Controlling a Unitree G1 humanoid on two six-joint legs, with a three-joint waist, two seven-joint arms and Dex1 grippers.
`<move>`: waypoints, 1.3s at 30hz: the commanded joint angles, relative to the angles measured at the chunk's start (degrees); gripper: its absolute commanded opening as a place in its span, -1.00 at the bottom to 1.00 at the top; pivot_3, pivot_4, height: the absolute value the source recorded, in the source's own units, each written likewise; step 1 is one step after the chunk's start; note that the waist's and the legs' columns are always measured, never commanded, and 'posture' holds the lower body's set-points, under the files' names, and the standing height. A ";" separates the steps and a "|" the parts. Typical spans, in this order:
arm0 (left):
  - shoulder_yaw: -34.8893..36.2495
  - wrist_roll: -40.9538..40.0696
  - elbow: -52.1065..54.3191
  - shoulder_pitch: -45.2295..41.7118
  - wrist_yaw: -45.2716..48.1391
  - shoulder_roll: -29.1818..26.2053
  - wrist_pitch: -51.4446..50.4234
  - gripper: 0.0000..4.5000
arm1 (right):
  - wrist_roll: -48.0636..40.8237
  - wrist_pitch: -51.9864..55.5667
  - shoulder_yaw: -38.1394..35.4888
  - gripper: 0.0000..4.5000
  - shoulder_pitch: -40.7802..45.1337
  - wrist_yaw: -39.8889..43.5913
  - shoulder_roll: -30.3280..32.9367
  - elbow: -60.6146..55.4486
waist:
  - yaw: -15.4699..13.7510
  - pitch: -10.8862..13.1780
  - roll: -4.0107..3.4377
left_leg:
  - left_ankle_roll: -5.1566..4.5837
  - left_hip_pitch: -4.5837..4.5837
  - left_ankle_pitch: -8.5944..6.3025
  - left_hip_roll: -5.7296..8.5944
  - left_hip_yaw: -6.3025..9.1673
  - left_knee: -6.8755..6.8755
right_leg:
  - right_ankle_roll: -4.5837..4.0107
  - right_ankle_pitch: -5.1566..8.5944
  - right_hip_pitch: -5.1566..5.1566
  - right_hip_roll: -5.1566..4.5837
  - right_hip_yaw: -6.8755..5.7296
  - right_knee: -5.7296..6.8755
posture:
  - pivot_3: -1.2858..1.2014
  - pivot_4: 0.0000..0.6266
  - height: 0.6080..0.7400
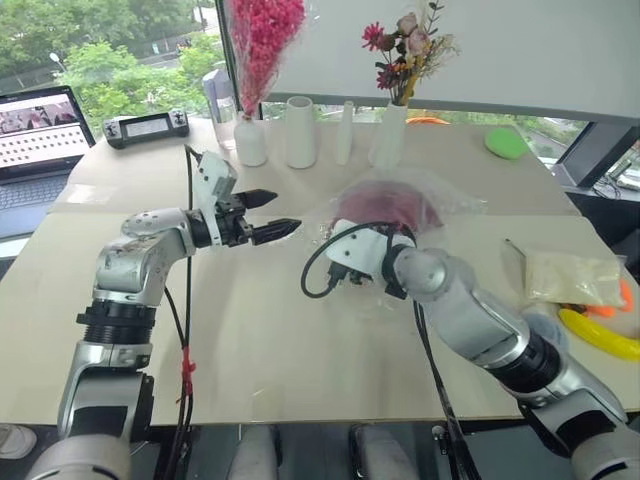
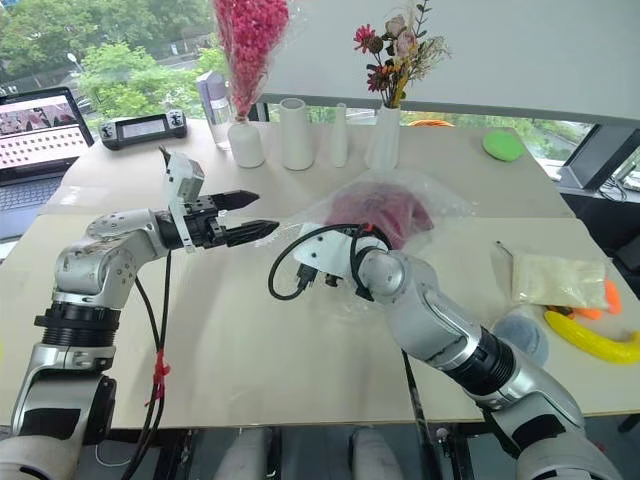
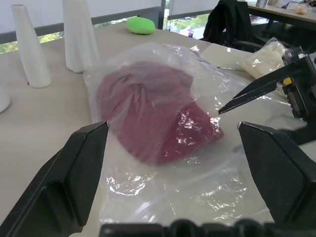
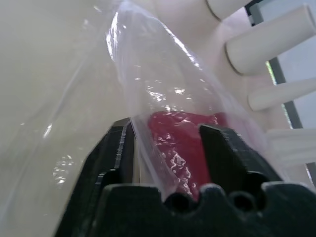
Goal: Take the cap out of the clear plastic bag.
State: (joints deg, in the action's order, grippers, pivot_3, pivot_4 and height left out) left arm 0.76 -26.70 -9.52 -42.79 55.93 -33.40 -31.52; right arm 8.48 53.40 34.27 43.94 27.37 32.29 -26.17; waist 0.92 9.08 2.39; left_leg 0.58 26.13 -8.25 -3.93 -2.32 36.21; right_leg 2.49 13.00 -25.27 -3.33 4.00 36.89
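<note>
The dark red cap (image 1: 392,205) lies inside the clear plastic bag (image 2: 445,205) at the middle of the table (image 1: 250,340). From the near side, my right gripper (image 4: 168,131) has its two fingers still apart, closing on a fold of the bag film, with the red cap showing through the plastic between them. To the left of the bag my left gripper (image 1: 284,212) hovers above the table, open and empty, pointing level at the bag. In the left wrist view the cap (image 3: 148,118) sits between its fingers but well beyond them.
White vases (image 1: 300,130) with flowers stand behind the bag. A laptop (image 1: 35,130) and a controller (image 1: 147,126) are at the back left. A packet of pale content (image 1: 570,275), a banana (image 1: 600,335) and a grey-blue round thing (image 2: 520,335) lie at the right.
</note>
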 commanded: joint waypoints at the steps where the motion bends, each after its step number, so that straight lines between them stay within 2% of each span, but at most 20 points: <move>1: 0.17 -0.52 2.04 -1.61 0.63 0.10 -0.81 1.00 | -0.21 -1.35 -4.76 -0.63 -0.11 -0.83 -2.83 -0.57 | 0.02 0.00 0.00 | 0.00 0.00 0.00 0.00 0.00 0.00 | 0.00 0.00 0.00 0.00 0.00 0.01 | 0.03 -0.52 1.00; 3: 1.72 -4.42 4.34 -1.61 0.50 0.39 -5.47 1.00 | -0.15 -1.89 -5.98 -0.93 -0.13 -1.08 -4.23 0.38 | -0.02 0.00 0.00 | 0.00 0.00 0.00 0.00 0.00 0.00 | 0.00 0.00 0.00 0.01 0.00 0.01 | 0.03 -0.52 1.00; 4: 2.68 -6.58 5.47 -1.67 0.35 0.57 -8.12 1.00 | 0.06 -2.25 -6.39 -0.97 -0.16 -1.14 -4.72 0.82 | -0.04 0.00 0.00 | 0.00 0.00 0.00 0.00 0.00 0.01 | 0.01 0.00 0.01 0.01 0.00 0.00 | 0.03 -0.52 1.00; 6: 9.27 -19.13 7.34 -3.47 -1.02 0.86 -20.88 1.00 | 1.40 -4.68 -6.58 -0.97 -0.13 -1.90 -5.02 2.95 | 0.00 0.01 0.01 | 0.00 0.03 0.00 0.00 0.01 0.01 | 0.02 0.01 0.01 0.00 0.00 0.00 | 0.03 -0.52 1.00; 8: 13.01 -26.13 7.73 -4.17 -1.47 -0.02 -28.66 1.00 | 1.79 -6.09 -7.11 -0.97 -0.34 -2.38 -5.41 4.32 | 0.07 0.01 0.02 | 0.00 0.05 0.00 0.00 0.06 0.02 | 0.03 0.01 0.00 0.01 -0.01 0.00 | 0.03 -0.52 1.00; 13: 14.86 -32.26 11.17 0.82 -0.60 -4.60 -37.68 1.00 | 4.04 -8.96 -7.35 -0.97 0.12 -3.54 -5.38 6.99 | 0.71 0.00 0.00 | 0.00 -0.01 0.00 0.01 0.09 0.01 | 0.04 0.02 0.02 0.01 -0.01 0.03 | 0.03 -0.52 1.00; 17: 10.68 -31.44 17.48 9.45 0.30 -5.55 -37.30 1.00 | 5.44 -10.21 -7.26 -0.97 0.64 -3.18 -6.05 7.65 | 1.34 0.00 0.00 | 0.00 -0.07 0.00 0.01 0.09 -0.05 | 0.01 0.02 0.05 0.01 -0.01 0.04 | 0.03 -0.52 1.00; 21: 4.61 -26.45 22.83 16.34 1.72 -4.94 -30.82 1.00 | 6.34 -10.38 -7.38 -0.97 0.71 -2.49 -6.47 7.33 | 1.22 0.00 0.01 | 0.01 -0.07 0.00 0.02 0.08 -0.05 | -0.01 0.03 0.05 -0.02 -0.01 0.04 | 0.03 -0.52 1.00; 27: 3.48 -23.25 18.17 13.20 -8.85 4.43 -28.59 1.00 | 7.47 -9.44 -7.48 -0.97 0.55 -1.66 -6.89 5.72 | 0.35 0.00 0.01 | 0.01 -0.06 0.00 0.02 0.08 -0.01 | -0.02 0.02 0.06 -0.01 -0.02 0.03 | 0.03 -0.52 1.00; 30: 3.96 -20.82 11.22 10.08 -17.30 11.56 -28.78 1.00 | 8.07 -8.74 -7.58 -0.97 0.87 -1.08 -7.17 4.95 | -0.04 0.00 0.01 | 0.01 -0.06 0.00 0.02 0.10 -0.01 | -0.01 0.03 0.07 0.02 -0.01 0.02 | 0.03 -0.52 1.00; 35: 2.78 -17.64 3.98 7.33 -23.22 17.17 -29.39 1.00 | 9.12 -7.34 -8.09 -0.97 1.63 -0.66 -7.97 3.97 | -0.08 0.00 0.01 | 0.00 -0.02 0.00 0.05 0.10 0.01 | 0.00 0.02 0.07 0.01 -0.01 0.00 | 0.03 -0.52 1.00; 39: 4.70 -17.66 -2.06 4.80 -27.10 20.93 -30.52 1.00 | 10.07 -6.42 -8.38 -0.97 1.58 -0.44 -8.27 3.42 | -0.08 0.00 0.01 | 0.00 -0.03 0.00 0.06 0.11 0.02 | 0.00 0.01 0.08 0.02 -0.01 0.02 | 0.03 -0.52 1.00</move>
State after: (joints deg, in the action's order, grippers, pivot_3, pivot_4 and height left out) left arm 3.87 -47.55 -6.45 -37.25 34.94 -13.15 -61.62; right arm 19.06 48.11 27.63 43.57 26.21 25.40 -17.71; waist 0.84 9.08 2.41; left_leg 0.58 26.10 -8.25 -3.87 -2.20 36.23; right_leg 2.49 13.02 -25.18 -3.32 3.99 36.91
